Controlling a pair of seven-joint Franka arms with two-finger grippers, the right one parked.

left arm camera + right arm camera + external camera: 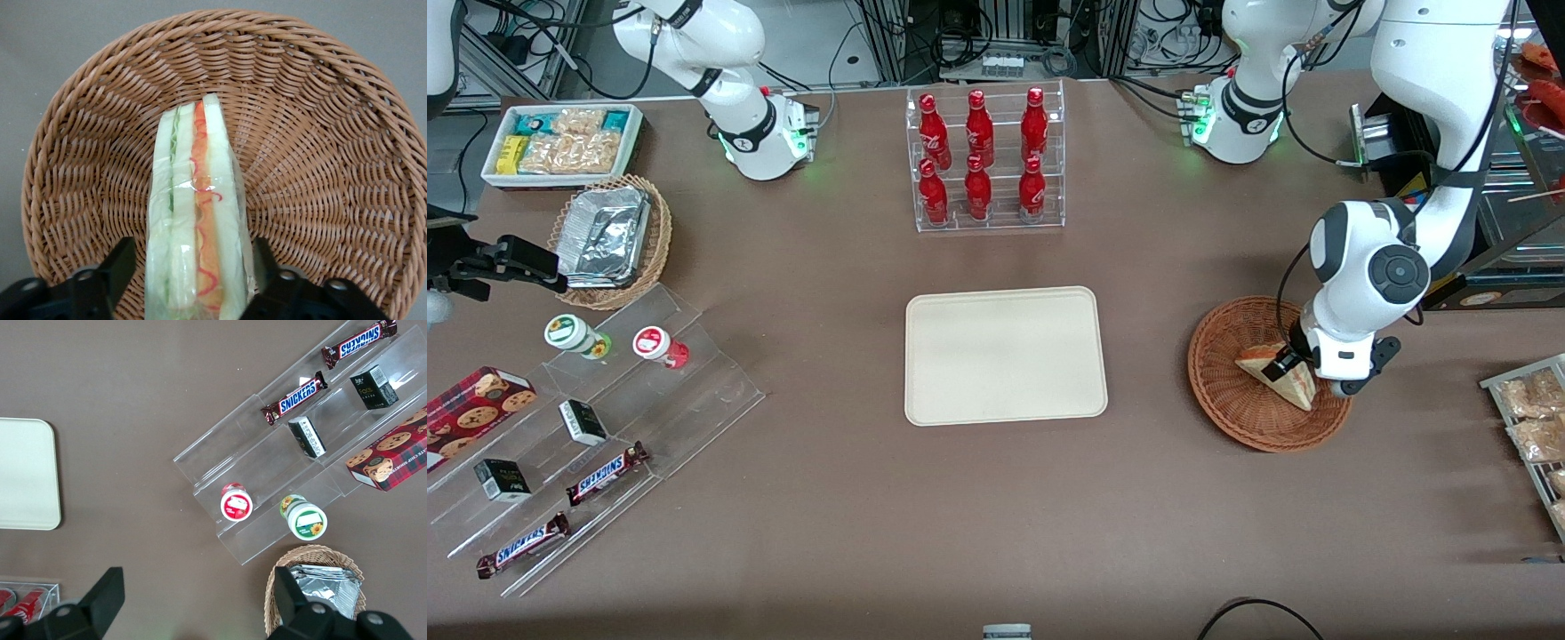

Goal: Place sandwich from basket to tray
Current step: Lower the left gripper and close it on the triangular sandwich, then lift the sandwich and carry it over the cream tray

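Note:
The sandwich (1296, 386), a plastic-wrapped white wedge with red and green filling, stands on edge in the reddish-brown wicker basket (1227, 411) toward the working arm's end of the table. My gripper (1288, 364) is lowered into the basket and straddles the wedge. In the left wrist view the sandwich (197, 200) sits between the black fingers (120, 263). Narrow strips of wicker basket (320, 167) show on both sides, so the gripper (193, 259) is open. The cream tray (1005, 356) lies bare at the table's middle, beside the basket; the right wrist view also shows the tray (27, 473).
A clear rack of red bottles (985, 160) stands farther from the camera than the tray. Toward the parked arm's end are an acrylic stepped stand with snacks (596, 427), a foil-lined basket (609, 240) and a white snack bin (560, 142). A rack of bagged snacks (1534, 418) sits beside the basket.

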